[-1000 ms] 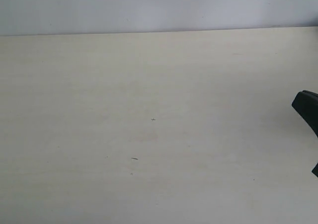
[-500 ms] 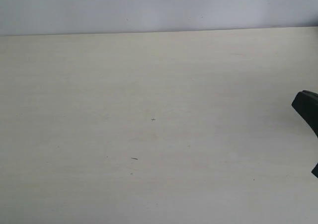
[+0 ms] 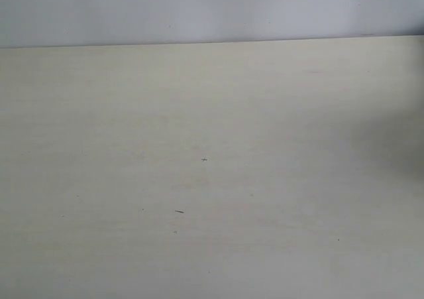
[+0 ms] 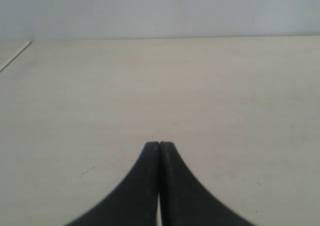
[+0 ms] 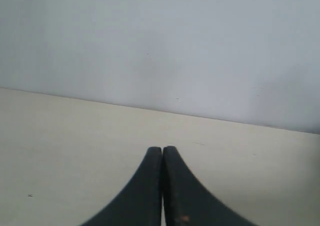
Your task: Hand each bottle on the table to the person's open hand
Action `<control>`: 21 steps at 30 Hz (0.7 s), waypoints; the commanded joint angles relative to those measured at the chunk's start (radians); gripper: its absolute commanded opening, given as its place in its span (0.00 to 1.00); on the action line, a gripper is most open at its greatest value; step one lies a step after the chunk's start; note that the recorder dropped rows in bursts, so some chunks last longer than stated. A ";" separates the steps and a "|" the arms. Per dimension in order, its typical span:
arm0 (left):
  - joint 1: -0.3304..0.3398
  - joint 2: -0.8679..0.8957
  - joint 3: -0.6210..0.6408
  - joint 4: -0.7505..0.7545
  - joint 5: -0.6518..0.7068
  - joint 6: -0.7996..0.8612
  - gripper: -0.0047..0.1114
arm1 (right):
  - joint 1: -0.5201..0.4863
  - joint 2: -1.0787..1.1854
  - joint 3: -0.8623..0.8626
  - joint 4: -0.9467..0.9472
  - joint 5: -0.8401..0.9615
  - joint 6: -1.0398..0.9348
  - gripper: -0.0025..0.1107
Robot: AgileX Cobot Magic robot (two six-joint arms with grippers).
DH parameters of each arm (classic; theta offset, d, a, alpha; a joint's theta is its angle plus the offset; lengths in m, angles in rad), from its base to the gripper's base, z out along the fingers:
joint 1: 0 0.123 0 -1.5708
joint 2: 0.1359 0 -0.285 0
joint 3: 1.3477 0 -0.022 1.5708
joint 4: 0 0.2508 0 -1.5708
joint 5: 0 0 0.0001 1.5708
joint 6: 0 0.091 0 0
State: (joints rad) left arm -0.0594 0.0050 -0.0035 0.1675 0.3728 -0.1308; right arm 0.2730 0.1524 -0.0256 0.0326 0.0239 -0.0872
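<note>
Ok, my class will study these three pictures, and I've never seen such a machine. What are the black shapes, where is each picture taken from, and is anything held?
It is a robot with two arms. One camera off the arms sees the pale table and the wall behind it. The other two cameras sit on the wrists: the black shapes are the left gripper and the right gripper, both shut with nothing between the fingers. No bottle or hand shows in any picture.
</note>
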 commanded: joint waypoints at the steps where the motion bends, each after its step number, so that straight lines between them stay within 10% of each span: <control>1: 0.002 -0.005 0.003 0.007 -0.013 0.003 0.04 | -0.058 -0.067 0.003 -0.009 0.053 -0.017 0.02; 21: 0.002 -0.005 0.003 0.007 -0.013 0.003 0.04 | -0.084 -0.152 0.026 -0.005 0.247 -0.017 0.02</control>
State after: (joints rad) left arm -0.0594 0.0050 -0.0035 0.1675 0.3728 -0.1308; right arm 0.2018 0.0059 -0.0053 0.0326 0.2682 -0.0957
